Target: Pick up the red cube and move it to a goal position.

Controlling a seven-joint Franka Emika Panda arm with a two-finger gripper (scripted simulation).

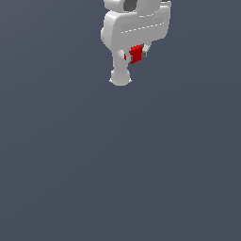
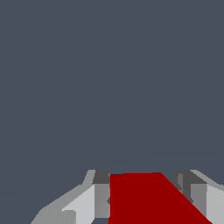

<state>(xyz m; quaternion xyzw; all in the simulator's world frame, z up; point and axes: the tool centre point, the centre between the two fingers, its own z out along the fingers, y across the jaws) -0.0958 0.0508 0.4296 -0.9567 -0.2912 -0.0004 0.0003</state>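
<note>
The red cube sits between the two fingers of my white gripper near the top of the exterior view. The fingers press on its two sides, so the gripper is shut on it. In the wrist view the red cube fills the space between the two grey fingers, one on each side of it. The cube's lower part is cut off by the wrist view's edge. No goal marker shows in either view.
The white arm reaches in from the top edge of the exterior view. A plain dark grey-blue ground fills both views, and nothing else shows on it.
</note>
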